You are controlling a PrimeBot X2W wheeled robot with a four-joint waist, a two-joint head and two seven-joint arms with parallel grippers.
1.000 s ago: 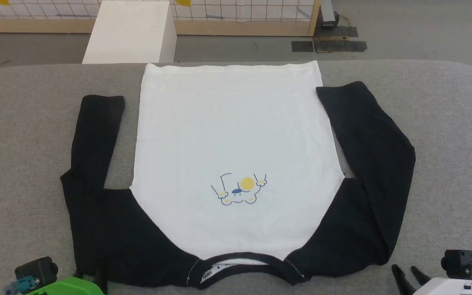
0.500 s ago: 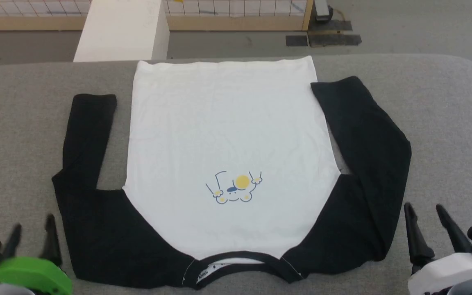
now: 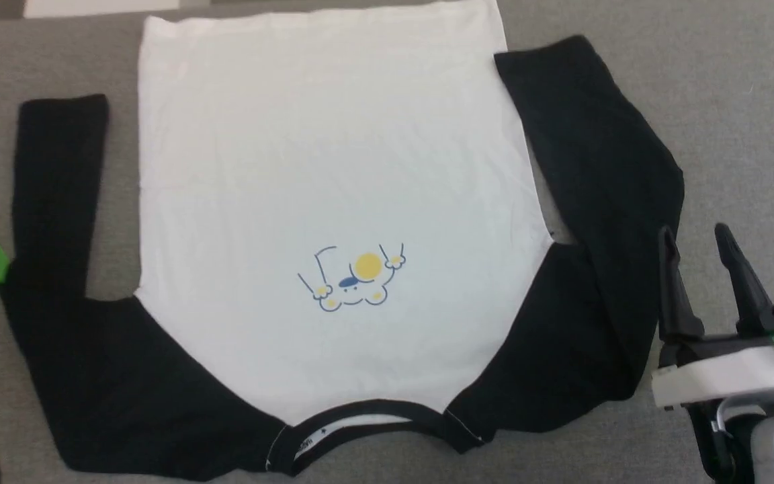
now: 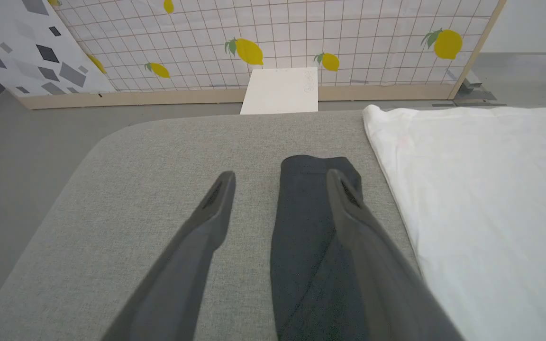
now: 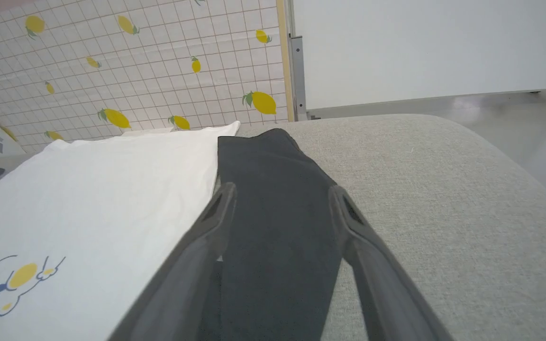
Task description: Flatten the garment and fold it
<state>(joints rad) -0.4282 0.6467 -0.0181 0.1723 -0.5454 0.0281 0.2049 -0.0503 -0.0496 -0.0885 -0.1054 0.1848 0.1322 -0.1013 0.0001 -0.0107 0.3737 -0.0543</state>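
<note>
The garment point(image 3: 333, 168) lies flat on the grey tabletop point(image 3: 750, 101), collar nearest me. My left gripper point(image 4: 281, 174) and right gripper point(image 3: 694, 230) have fingers wide, empty, each by a black sleeve.

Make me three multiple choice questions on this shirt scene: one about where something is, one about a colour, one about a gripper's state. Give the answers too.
1. In the head view, the garment's collar lies:
A) at the edge nearest the robot
B) at the far edge
C) at the left side

2. The sleeves are:
A) white
B) black
C) green

3. The right gripper is:
A) shut on a sleeve
B) shut on the collar
C) open, holding nothing

Answers:
1 A: the collar sits at the bottom of the head view.
2 B: both sleeves show black.
3 C: its fingers stand wide apart and grip nothing.
</note>
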